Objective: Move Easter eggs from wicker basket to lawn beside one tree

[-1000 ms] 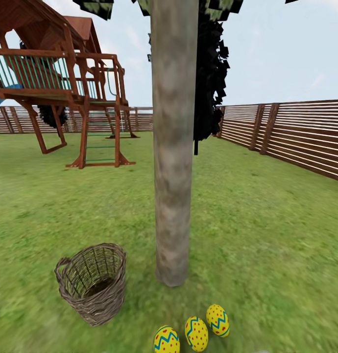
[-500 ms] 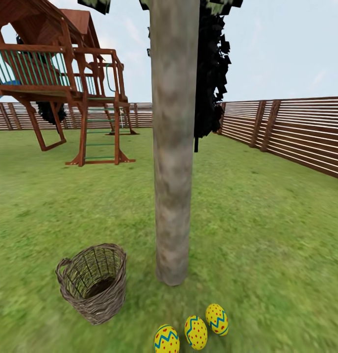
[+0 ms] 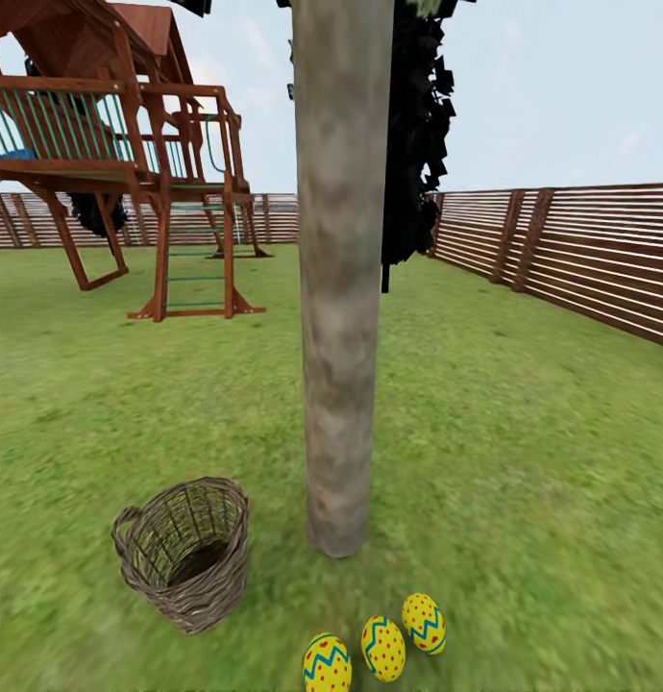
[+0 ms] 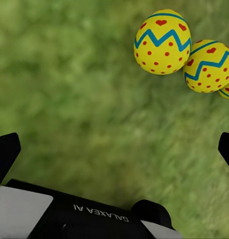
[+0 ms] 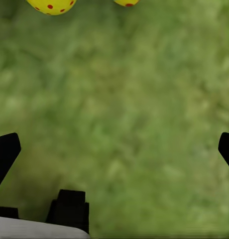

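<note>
Head view: three Easter eggs (image 3: 383,647) are lying in a row on the lawn (image 3: 524,461), just in front of the tree (image 3: 340,288) trunk. The wicker basket (image 3: 184,553) is standing upright near the trunk, nothing visible inside. Left gripper (image 4: 114,149) is hanging wide open over grass near two eggs; right gripper (image 5: 114,149) is likewise spread open, holding nothing.

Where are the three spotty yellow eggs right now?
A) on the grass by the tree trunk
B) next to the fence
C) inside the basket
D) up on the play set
A: all three eggs lie in a row on the grass near the foot of the tree trunk, outside the basket.
</note>
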Tool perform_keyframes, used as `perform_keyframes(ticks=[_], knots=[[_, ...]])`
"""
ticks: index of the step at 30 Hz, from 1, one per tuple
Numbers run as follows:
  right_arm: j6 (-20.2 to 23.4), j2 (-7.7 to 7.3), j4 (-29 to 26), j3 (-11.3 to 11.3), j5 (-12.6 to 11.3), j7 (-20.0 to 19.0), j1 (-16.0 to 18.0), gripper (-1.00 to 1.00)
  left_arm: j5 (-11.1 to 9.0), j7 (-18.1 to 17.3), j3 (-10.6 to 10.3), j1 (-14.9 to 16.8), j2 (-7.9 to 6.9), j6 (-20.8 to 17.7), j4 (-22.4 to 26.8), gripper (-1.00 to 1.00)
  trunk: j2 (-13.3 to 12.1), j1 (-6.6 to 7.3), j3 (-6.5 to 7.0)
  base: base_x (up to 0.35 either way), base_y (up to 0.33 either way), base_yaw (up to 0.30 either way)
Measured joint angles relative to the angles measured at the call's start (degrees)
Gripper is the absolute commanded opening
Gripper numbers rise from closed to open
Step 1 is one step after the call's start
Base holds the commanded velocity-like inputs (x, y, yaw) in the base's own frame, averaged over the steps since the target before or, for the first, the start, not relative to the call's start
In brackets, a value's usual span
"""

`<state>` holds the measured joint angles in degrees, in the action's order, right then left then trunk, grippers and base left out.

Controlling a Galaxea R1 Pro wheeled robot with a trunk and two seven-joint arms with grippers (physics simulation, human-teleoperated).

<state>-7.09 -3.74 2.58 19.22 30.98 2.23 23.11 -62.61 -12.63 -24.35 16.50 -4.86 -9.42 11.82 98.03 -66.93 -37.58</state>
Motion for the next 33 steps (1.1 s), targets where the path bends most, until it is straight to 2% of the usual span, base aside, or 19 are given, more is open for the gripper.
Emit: perform_keyframes(ticks=[24, 29, 33], knots=[[0.0, 0.0, 0.2, 0.1, -0.1, -0.1, 0.0, 1.0, 0.0, 0.1, -0.1, 0.0, 0.08, 0.1, -0.2, 1.0, -9.6, 5.27, 2.13, 0.0, 0.0, 0.0], [-0.1, 0.0, 0.2, 0.1, -0.1, -0.2, -0.1, 1.0, -0.1, 0.1, -2.0, 0.0, 0.37, 0.1, -2.4, 1.0, -11.6, 6.37, 2.57, 0.0, 0.0, 0.0], [-0.1, -0.06, 0.2, 0.1, -0.2, -0.2, -0.6, 1.0, 0.0, 0.1, -2.5, 0.0, 0.33, 0.2, -4.4, 1.0, -13.2, 7.25, 2.92, 0.0, 0.0, 0.0]])
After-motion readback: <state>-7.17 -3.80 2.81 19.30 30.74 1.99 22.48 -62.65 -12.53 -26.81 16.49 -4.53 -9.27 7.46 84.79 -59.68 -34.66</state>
